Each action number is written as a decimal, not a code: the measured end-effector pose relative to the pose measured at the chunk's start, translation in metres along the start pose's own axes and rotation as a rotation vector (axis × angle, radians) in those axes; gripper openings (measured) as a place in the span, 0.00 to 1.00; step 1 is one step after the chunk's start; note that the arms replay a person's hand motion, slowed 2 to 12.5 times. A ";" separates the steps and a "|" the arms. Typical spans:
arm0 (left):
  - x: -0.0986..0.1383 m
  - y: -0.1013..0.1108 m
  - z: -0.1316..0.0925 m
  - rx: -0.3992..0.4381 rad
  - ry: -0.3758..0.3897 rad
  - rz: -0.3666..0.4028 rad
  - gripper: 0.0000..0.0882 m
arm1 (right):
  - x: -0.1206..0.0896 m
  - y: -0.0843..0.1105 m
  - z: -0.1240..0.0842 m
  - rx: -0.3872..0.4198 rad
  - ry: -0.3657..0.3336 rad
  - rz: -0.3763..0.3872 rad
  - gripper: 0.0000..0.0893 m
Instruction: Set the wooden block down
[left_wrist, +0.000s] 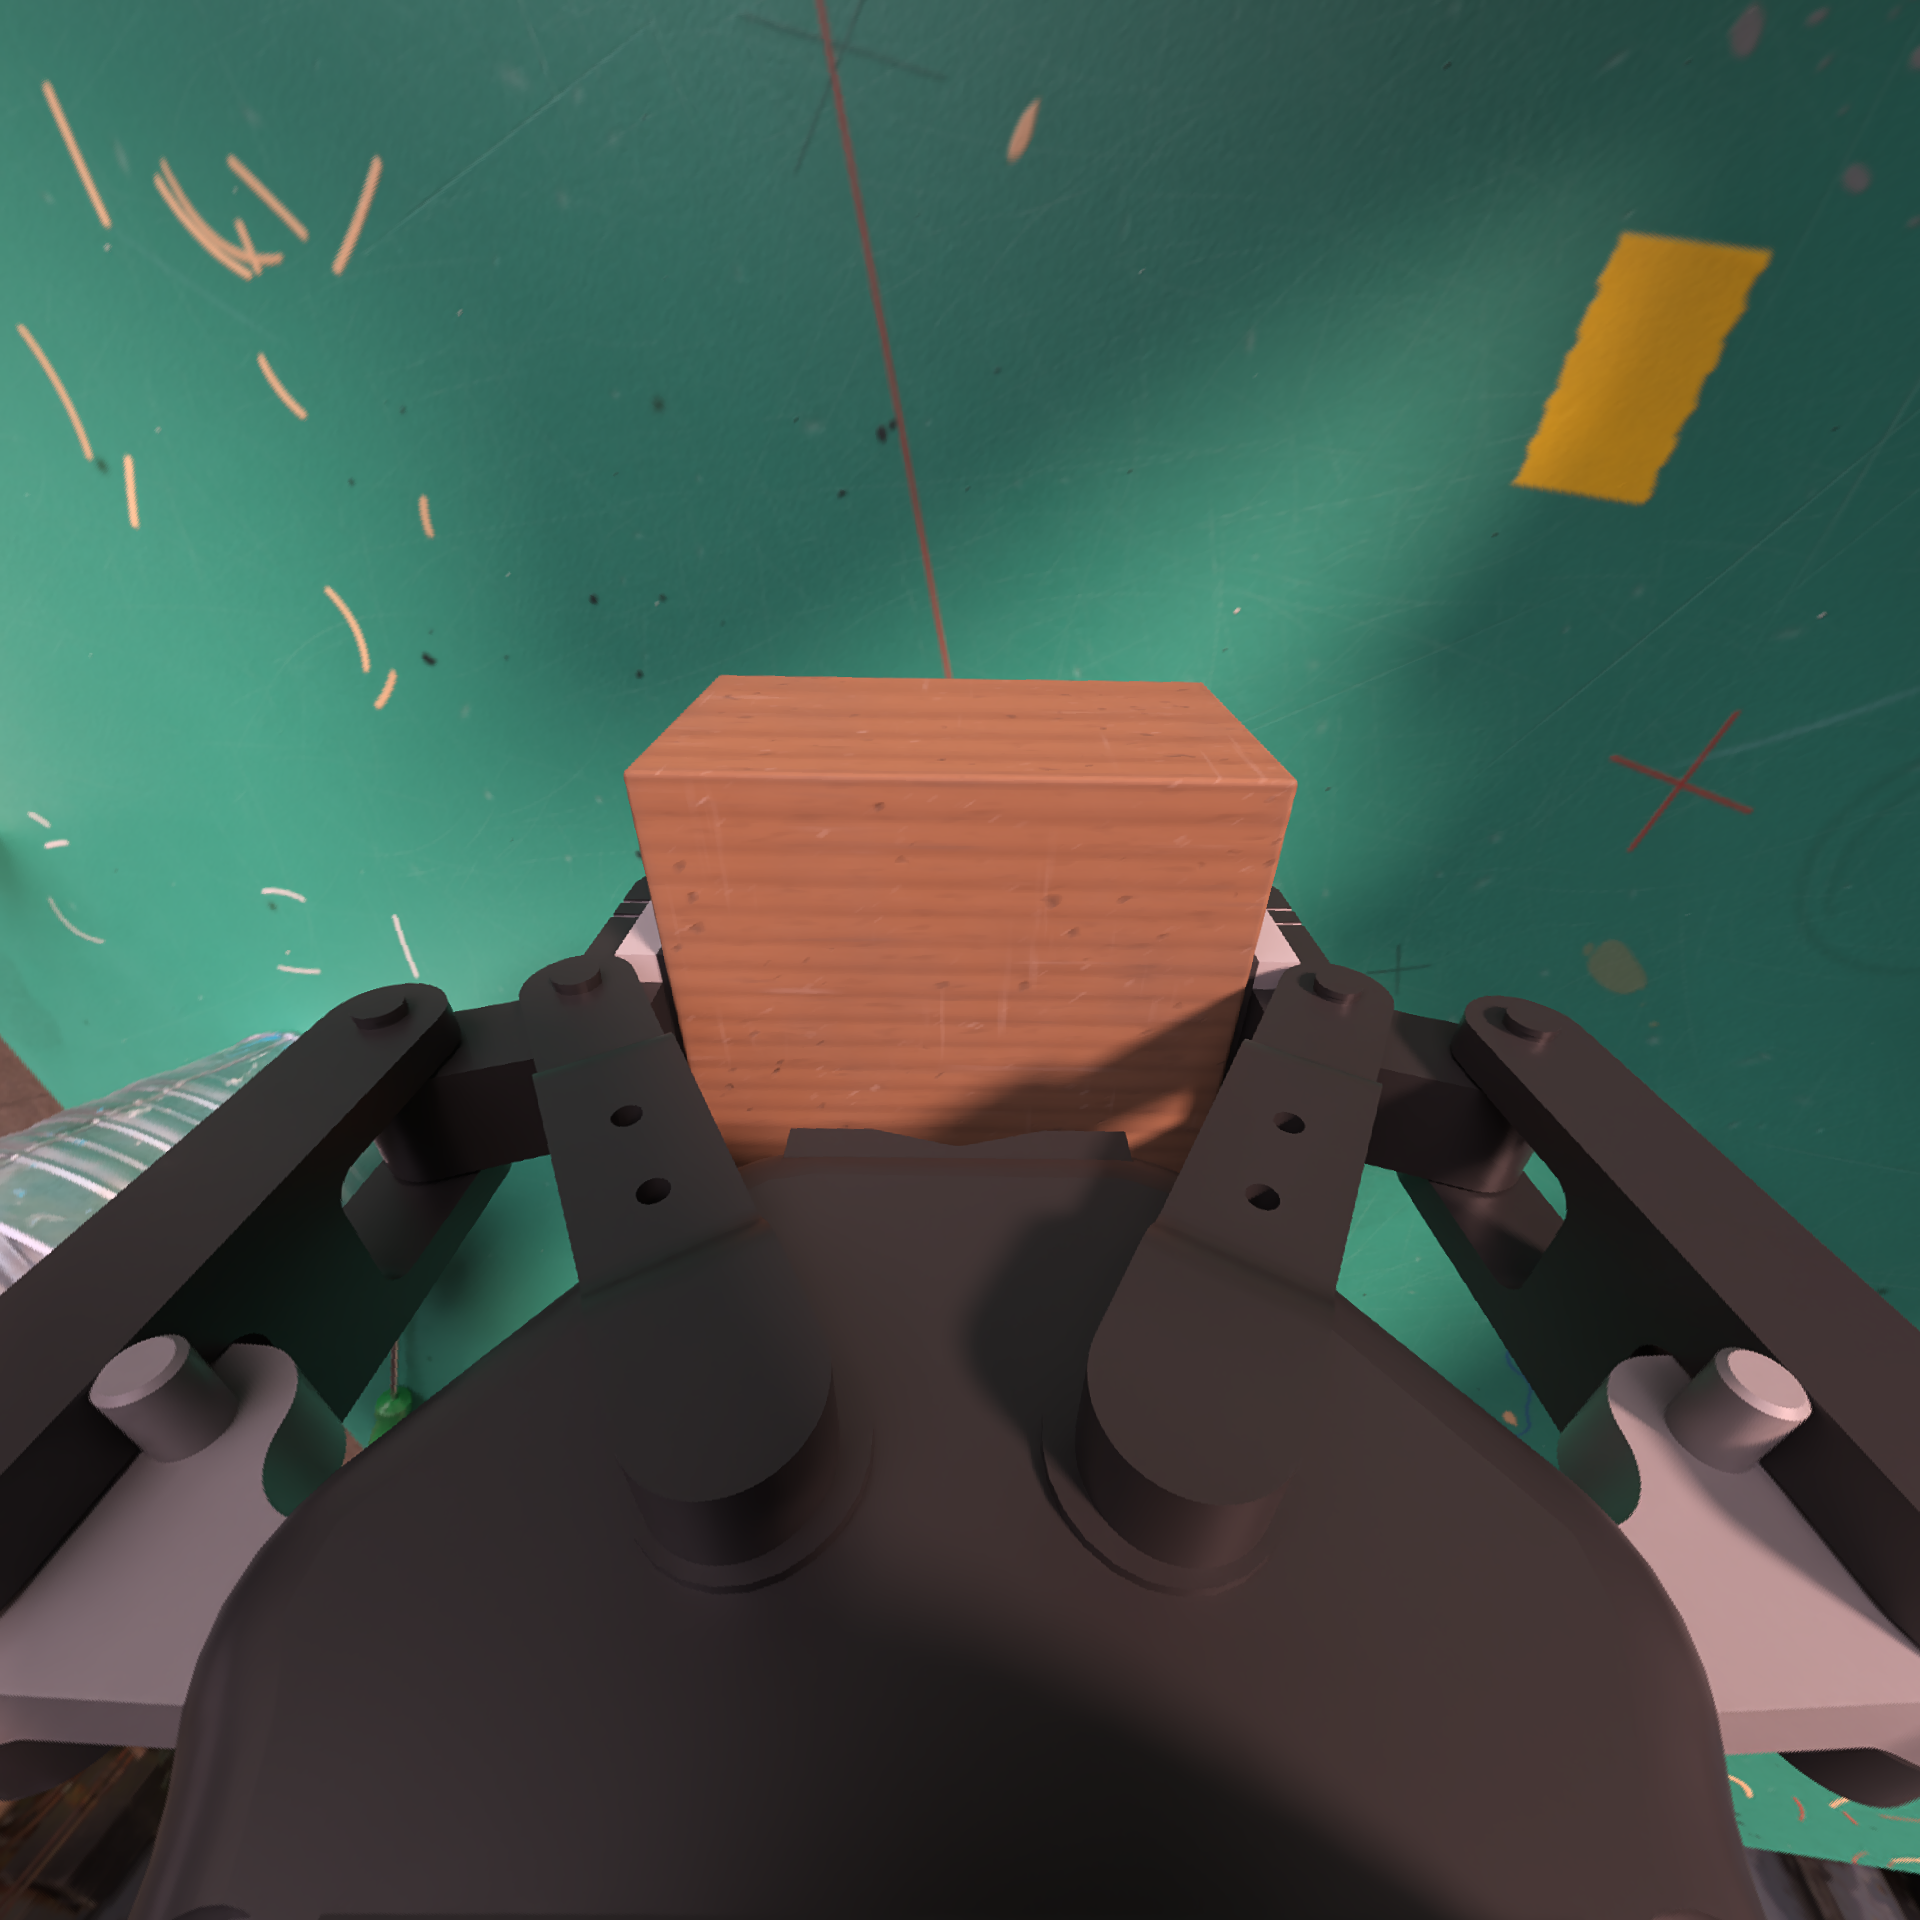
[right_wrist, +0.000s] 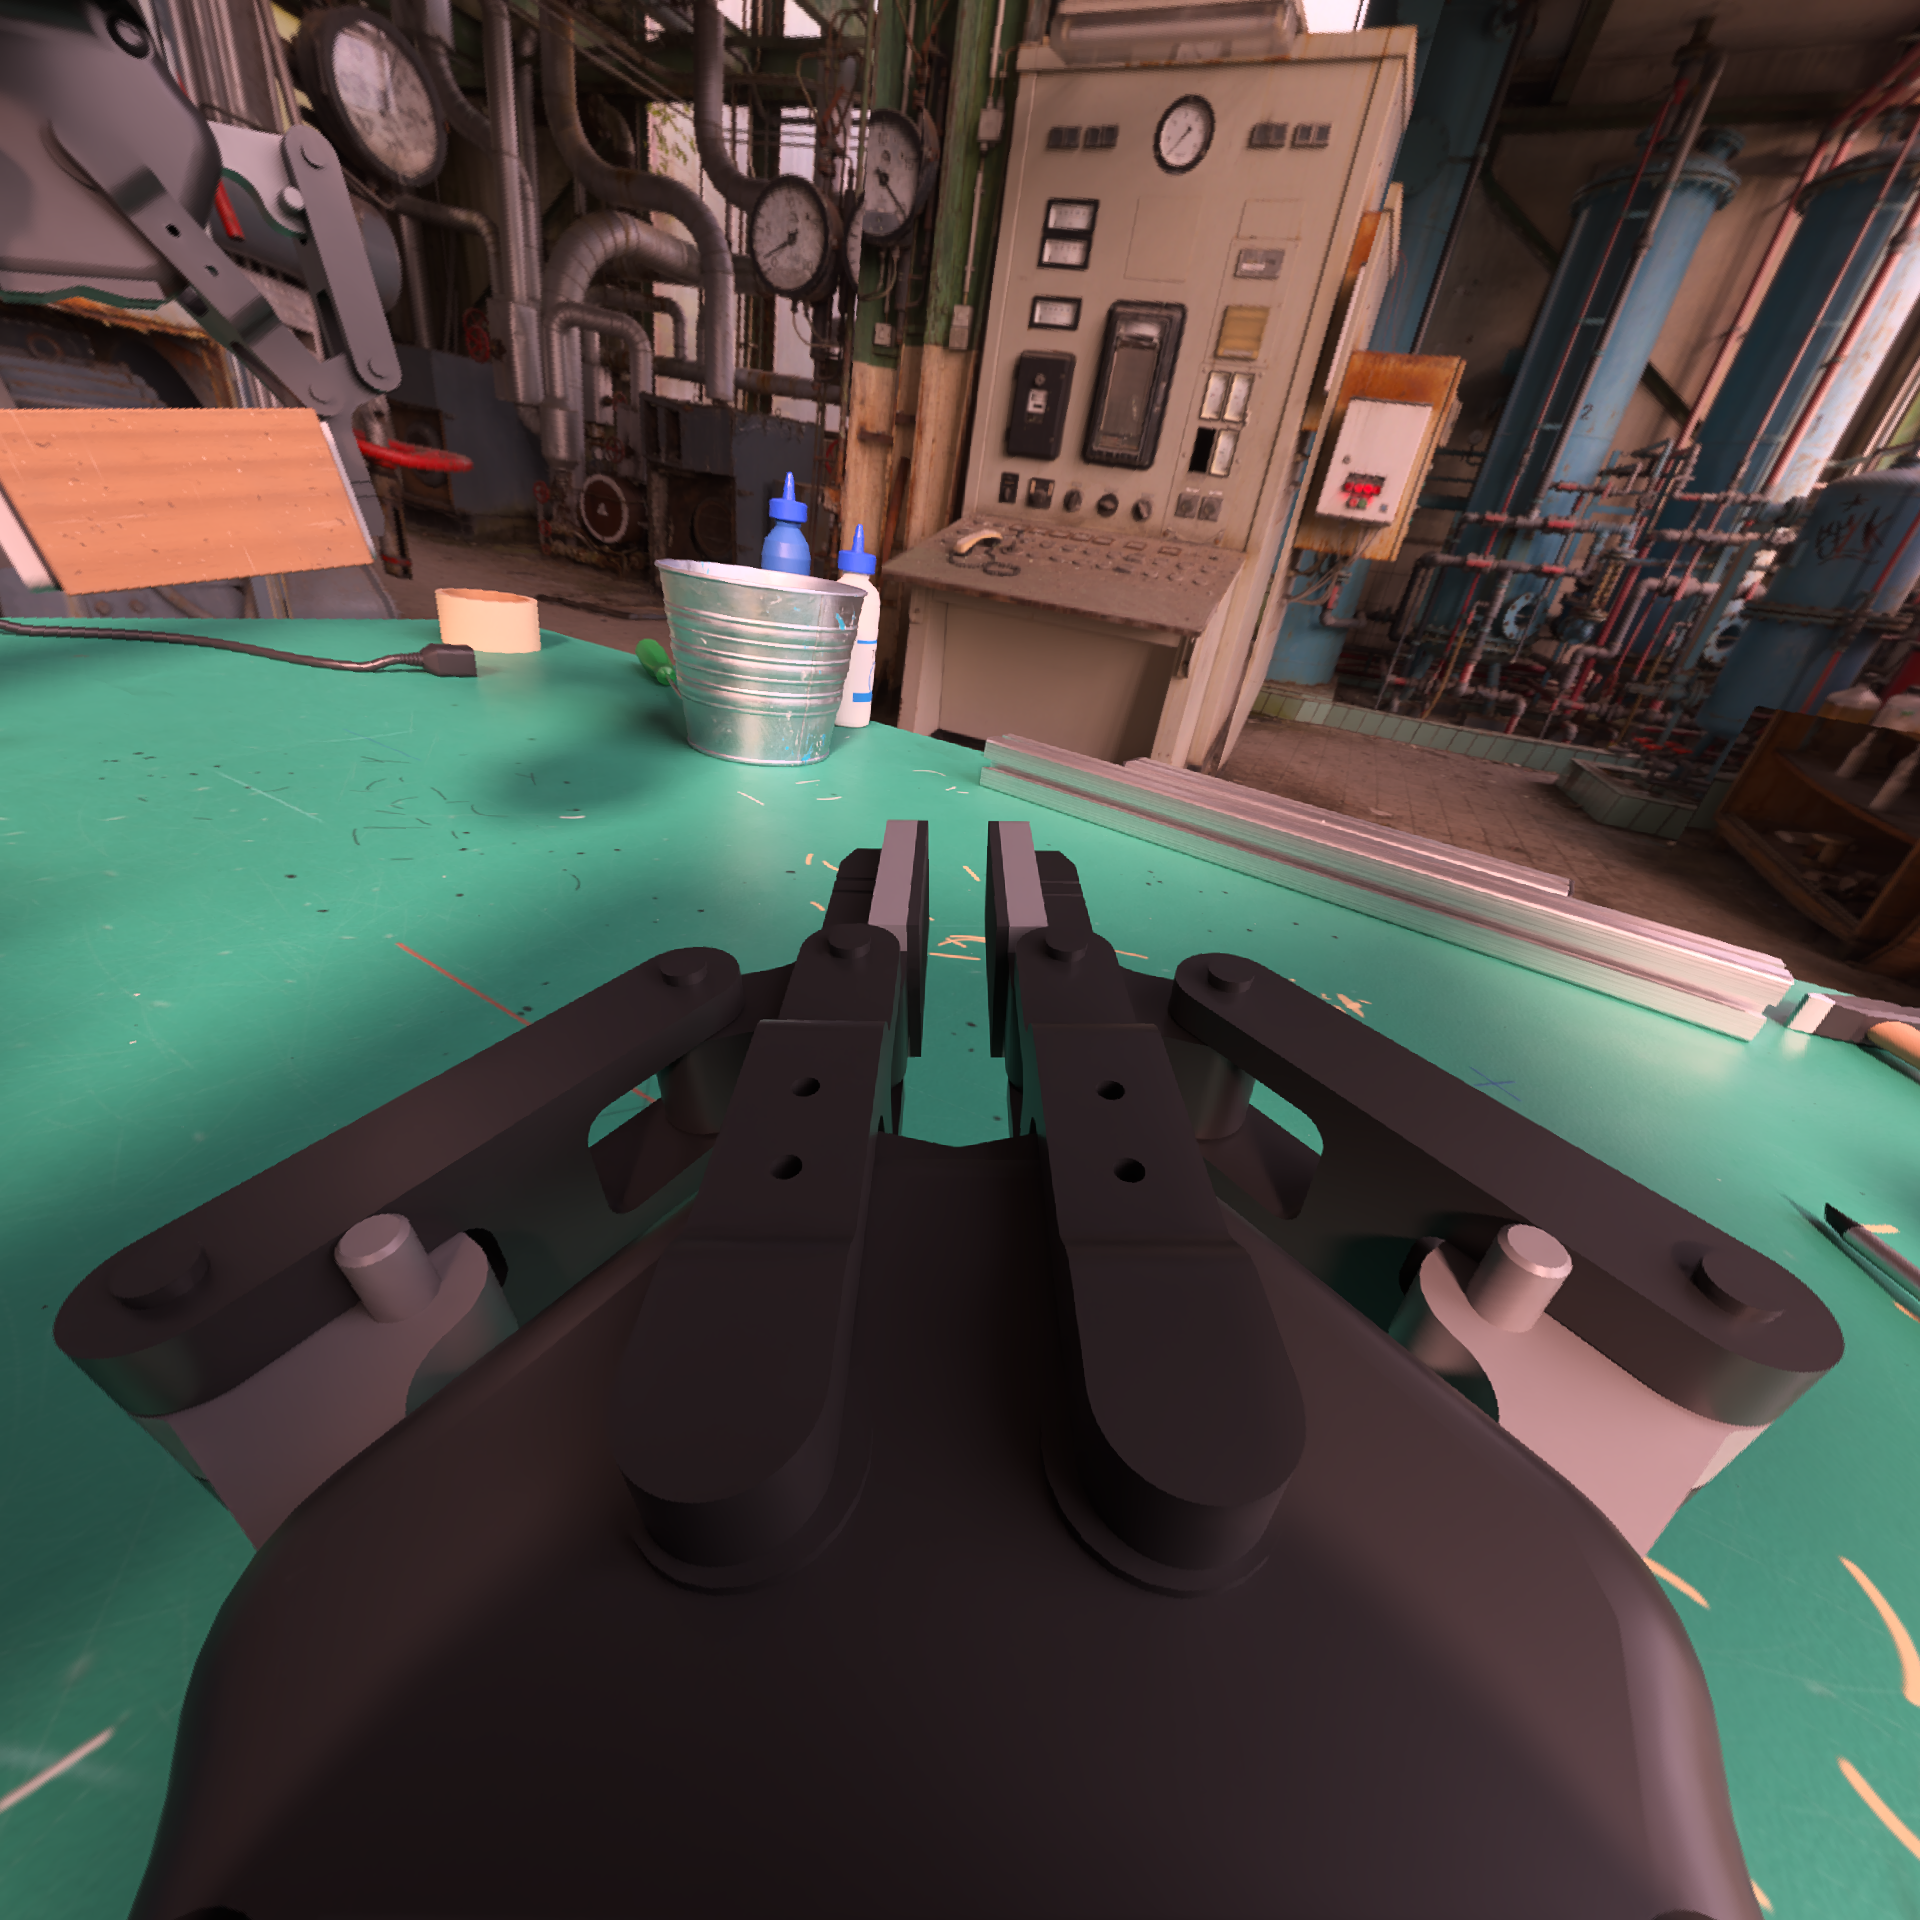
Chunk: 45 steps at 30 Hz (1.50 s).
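My left gripper (left_wrist: 956, 920) is shut on the wooden block (left_wrist: 956, 904), its pads pressing the block's left and right sides. It holds the block above the green table mat (left_wrist: 1143, 468). The right wrist view shows the same block (right_wrist: 177, 499) at the upper left, tilted and held clear above the table (right_wrist: 312, 883). My right gripper (right_wrist: 956, 894) hovers low over the mat, its fingers drawn together with only a narrow gap and nothing between them.
A metal bucket (right_wrist: 758, 665) stands at the table's far side with glue bottles (right_wrist: 784, 525) behind it, a tape roll (right_wrist: 488, 618) and a black cable (right_wrist: 312, 655) to its left. Aluminium rails (right_wrist: 1351, 862) lie along the right edge. A yellow patch (left_wrist: 1642, 364) marks the mat.
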<state>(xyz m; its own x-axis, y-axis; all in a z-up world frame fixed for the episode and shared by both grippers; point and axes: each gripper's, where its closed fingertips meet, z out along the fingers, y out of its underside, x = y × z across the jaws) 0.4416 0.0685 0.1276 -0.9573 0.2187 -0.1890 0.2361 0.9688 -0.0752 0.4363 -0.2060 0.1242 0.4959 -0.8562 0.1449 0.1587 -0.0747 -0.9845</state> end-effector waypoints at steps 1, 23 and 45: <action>0.004 -0.003 0.001 0.004 0.005 0.004 0.79 | 0.000 0.000 0.000 0.000 0.000 0.000 0.11; 0.035 -0.054 0.014 0.055 0.001 0.099 0.79 | 0.001 -0.002 -0.001 0.012 0.005 -0.002 0.11; 0.029 -0.092 0.024 0.232 -0.020 0.075 0.79 | 0.011 -0.010 -0.007 0.087 0.025 0.118 0.11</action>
<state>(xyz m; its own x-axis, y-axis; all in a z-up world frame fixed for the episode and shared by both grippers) 0.3962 -0.0170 0.1057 -0.9329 0.2840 -0.2214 0.3401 0.8968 -0.2830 0.4344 -0.2184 0.1353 0.4938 -0.8692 0.0255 0.1747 0.0704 -0.9821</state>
